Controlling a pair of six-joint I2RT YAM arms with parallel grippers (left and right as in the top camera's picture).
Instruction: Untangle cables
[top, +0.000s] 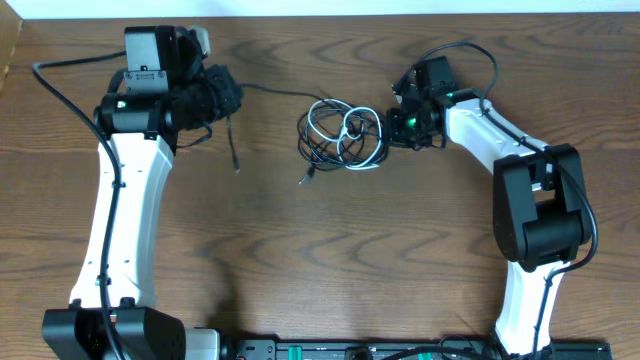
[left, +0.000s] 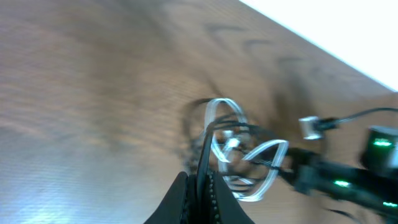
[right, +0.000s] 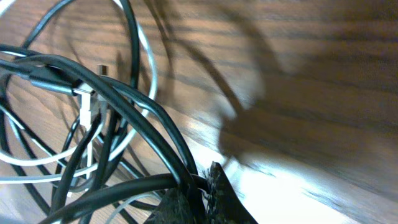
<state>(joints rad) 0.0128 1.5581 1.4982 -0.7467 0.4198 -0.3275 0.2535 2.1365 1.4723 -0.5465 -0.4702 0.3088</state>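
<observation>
While cables (top: 345, 135) bunch between them, left gripper (left: 200, 185), right gripper (right: 198, 184) each pinching one

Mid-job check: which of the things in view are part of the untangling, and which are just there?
Part of the job:
- black cables
- white cable, looped through them
- left gripper and right gripper, each closed on a black strand

Just there:
- thick arm wires
- wooden table
- base hardware at the near edge
</observation>
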